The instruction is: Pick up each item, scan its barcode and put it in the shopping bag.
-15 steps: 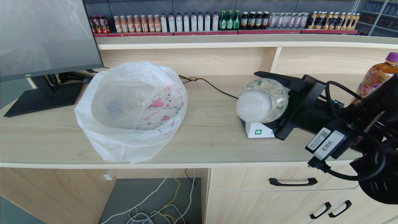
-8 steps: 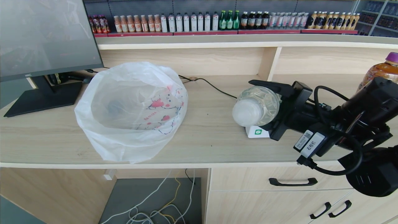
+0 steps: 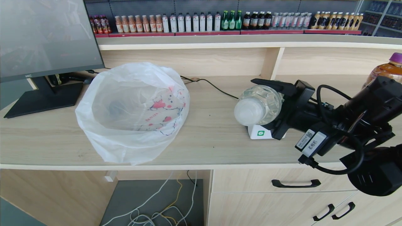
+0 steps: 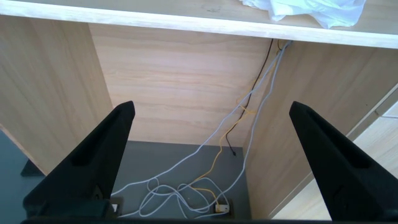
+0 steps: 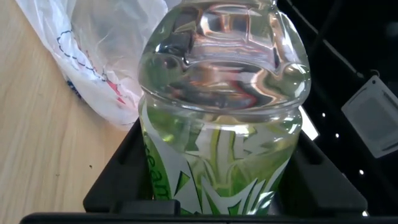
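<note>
Grips water bottle (image 3: 256,106) in right gripper (image 3: 266,109), lowered closer over scanner (image 3: 260,133) centre-right, likely scanning; holds left gripper (image 4: 211,118) spread wide, empty

A: Finishes?
B: bottle (image 3: 258,105): clear glossy plastic, ribbed, with a milky cap. shopping bag (image 3: 132,110), left of the bottle: thin translucent film, crinkled.
A: Worktop?
B: worktop (image 3: 207,141): pale wood grain, matt. Jaws on the bottle: matt black plastic. box (image 3: 259,132) under the bottle: smooth white plastic.
</note>
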